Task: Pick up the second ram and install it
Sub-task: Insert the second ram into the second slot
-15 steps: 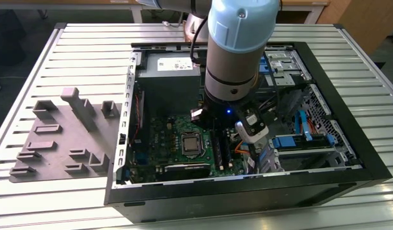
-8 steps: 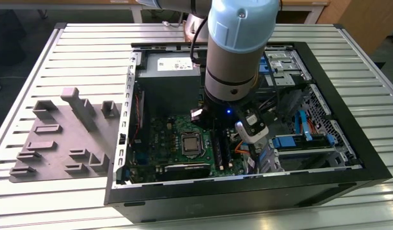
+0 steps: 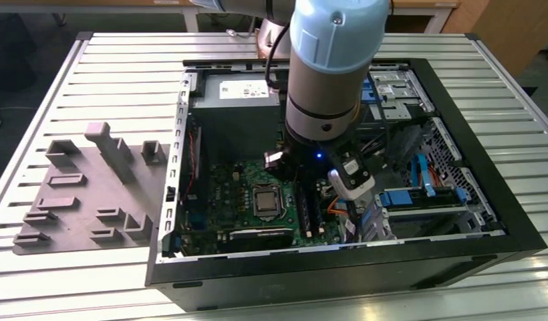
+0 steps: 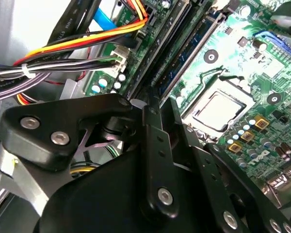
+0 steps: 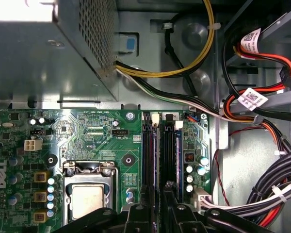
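1. Counter (image 3: pixel 122 60): slatted metal top, carrying an open case (image 3: pixel 345 271) and a grey tray.
2. Tray (image 3: pixel 87 194): moulded plastic with raised blocks, lying flat at the exterior view's left, just beside the case wall.
3. Arm (image 3: pixel 332 60): pale blue and grey, reaching down from above into the middle of the case.
4. Board (image 3: pixel 225 194): green, flat on the case floor, with a silver processor socket (image 5: pixel 87 199) in its middle area.
5. Slots (image 5: pixel 169 145): long, black and parallel, beside the socket and near the board edge closest to the cable bundle.
6. Ram (image 4: pixel 182 60): dark narrow stick with bluish chips, lying in line with the slots and set among them. Whether it is fully seated cannot be told.
7. Hand (image 4: pixel 153 104): black, low over the board, its tip over the slots, at or just above the ram. It is part open; whether it is gripping the ram cannot be told.
8. Cables (image 4: pixel 77 41): orange, yellow, red, black and white leads, bundled and running past the slots.
9. Power supply (image 3: pixel 238 93): grey box at the far end of the case, beyond the board.
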`<state>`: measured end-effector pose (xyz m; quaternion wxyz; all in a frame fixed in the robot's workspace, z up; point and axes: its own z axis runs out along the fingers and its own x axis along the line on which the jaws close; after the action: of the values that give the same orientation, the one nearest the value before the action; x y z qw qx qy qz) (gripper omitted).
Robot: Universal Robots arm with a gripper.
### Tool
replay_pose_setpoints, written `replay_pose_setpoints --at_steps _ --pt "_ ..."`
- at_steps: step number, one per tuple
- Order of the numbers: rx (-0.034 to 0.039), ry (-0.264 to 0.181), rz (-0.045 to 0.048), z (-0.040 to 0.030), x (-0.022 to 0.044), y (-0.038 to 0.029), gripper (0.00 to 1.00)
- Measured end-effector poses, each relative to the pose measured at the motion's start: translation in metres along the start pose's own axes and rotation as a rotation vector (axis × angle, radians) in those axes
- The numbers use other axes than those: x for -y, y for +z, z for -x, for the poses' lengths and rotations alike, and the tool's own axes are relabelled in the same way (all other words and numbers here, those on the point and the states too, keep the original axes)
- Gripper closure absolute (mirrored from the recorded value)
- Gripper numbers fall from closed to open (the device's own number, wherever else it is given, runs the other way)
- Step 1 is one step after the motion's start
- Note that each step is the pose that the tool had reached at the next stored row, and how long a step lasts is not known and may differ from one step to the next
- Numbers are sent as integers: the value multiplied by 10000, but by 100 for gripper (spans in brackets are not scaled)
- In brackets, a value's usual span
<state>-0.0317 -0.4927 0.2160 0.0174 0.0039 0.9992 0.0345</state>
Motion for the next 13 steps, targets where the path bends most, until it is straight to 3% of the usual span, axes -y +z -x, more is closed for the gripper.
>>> replay_pose_setpoints --at_steps 10,13 --pt "1 0 1 7 -15 -214 75" --pt "1 0 4 8 -16 -228 75"
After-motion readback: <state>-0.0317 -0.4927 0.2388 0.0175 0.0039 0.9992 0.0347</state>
